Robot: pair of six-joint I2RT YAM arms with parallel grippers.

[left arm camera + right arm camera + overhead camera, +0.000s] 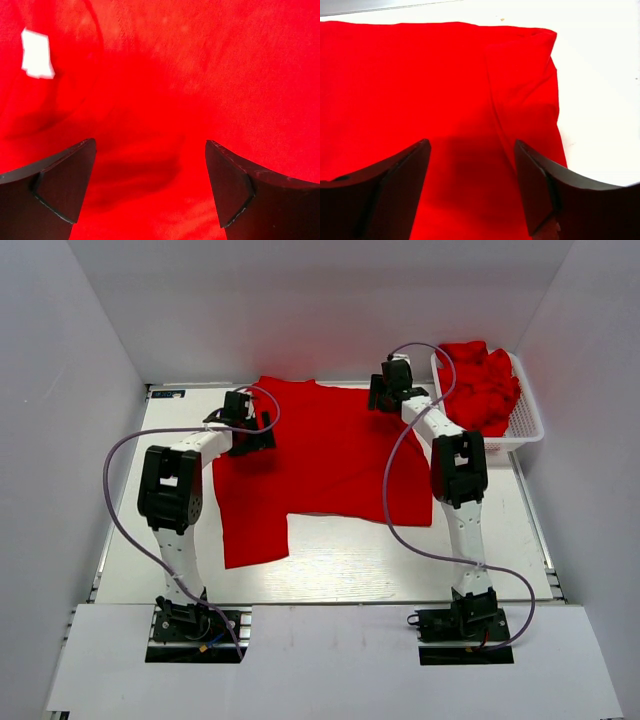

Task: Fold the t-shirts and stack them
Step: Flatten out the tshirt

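A bright red t-shirt [320, 455] lies spread on the white table, one flap reaching toward the front left. My left gripper [250, 432] hovers over its far left part, jaws open and empty; the left wrist view shows red cloth [200, 75] between the fingers and a white label [36, 54] at the upper left. My right gripper [388, 395] is over the shirt's far right corner, open and empty; the right wrist view shows the folded cloth edge [530, 75] ahead of it. More crumpled red t-shirts [482, 385] fill the basket.
A white mesh basket [530, 420] stands at the back right, beside the right arm. White walls close the sides and back. Bare table [400, 560] shows in front of the shirt. Light purple cables loop from both arms.
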